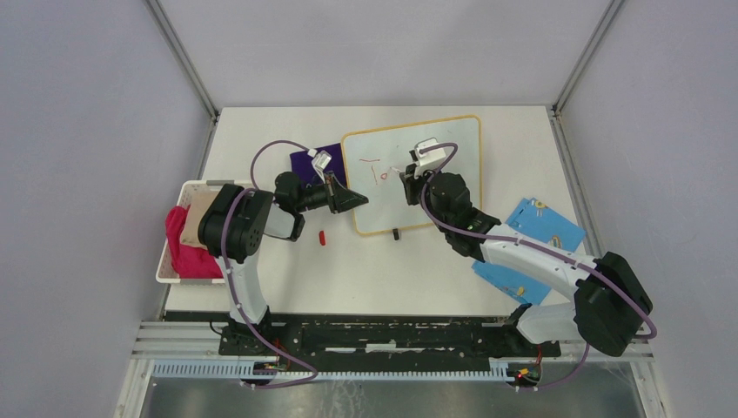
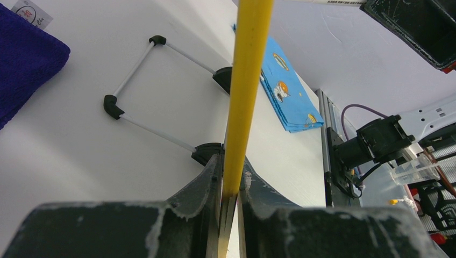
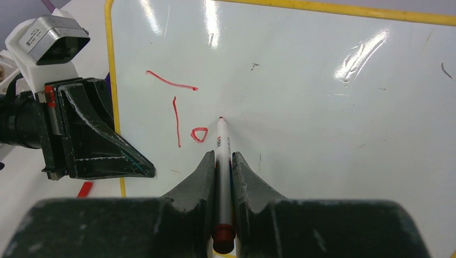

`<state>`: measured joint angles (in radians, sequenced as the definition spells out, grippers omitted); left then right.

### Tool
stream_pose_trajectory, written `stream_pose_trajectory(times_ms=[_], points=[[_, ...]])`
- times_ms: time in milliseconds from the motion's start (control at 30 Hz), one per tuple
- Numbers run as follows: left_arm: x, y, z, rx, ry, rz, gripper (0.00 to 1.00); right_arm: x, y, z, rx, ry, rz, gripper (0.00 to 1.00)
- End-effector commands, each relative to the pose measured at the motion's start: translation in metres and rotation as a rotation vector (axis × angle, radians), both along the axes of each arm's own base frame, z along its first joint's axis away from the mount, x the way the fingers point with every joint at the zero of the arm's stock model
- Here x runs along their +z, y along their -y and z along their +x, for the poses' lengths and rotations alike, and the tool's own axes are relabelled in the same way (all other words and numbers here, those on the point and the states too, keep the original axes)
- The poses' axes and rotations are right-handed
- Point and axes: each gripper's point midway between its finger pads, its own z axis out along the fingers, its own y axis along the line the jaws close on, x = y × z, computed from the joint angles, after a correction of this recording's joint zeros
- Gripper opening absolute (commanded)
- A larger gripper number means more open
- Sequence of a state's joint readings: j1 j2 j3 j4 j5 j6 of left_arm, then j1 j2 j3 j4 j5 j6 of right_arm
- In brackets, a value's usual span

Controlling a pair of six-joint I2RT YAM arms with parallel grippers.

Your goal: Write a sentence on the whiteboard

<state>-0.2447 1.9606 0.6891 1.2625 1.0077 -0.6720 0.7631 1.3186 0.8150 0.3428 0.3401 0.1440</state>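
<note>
The whiteboard [image 1: 435, 157] with its yellow-orange frame stands tilted at the table's middle. Red marker strokes reading "To" [image 1: 377, 171] sit on its left part, and show in the right wrist view [image 3: 180, 115]. My left gripper [image 1: 355, 201] is shut on the whiteboard's left frame edge [image 2: 247, 80]; its jaws [image 2: 232, 185] pinch the yellow rim. My right gripper [image 1: 405, 177] is shut on a red marker [image 3: 222, 142], whose tip touches the board just right of the "o". In the right wrist view my right gripper [image 3: 222, 155] points at the board, and the left gripper [image 3: 102, 142] shows at the left.
A red marker cap [image 1: 322, 237] lies on the table below the left gripper. A purple cloth [image 1: 313, 160] lies left of the board. A white basket [image 1: 171, 261] with pink and beige cloths is at far left. Blue patterned sheets [image 1: 544, 225] lie at right. The board's wire stand [image 2: 156, 86] shows behind it.
</note>
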Motion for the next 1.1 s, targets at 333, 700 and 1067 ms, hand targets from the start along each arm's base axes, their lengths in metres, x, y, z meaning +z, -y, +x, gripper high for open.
stream_pose_trajectory(times_ms=[333, 700, 1067], points=[[-0.004, 0.000, 0.004, 0.007, 0.028, 0.034, 0.02, -0.019, 0.015, -0.009, -0.020, -0.015, 0.025, 0.00], [-0.005, 0.000, 0.003, 0.008, 0.028, 0.042, 0.02, -0.017, 0.032, -0.008, -0.082, -0.011, 0.017, 0.00], [-0.005, 0.001, 0.003, 0.004, 0.027, 0.045, 0.02, 0.017, 0.010, -0.017, 0.056, 0.052, 0.111, 0.00]])
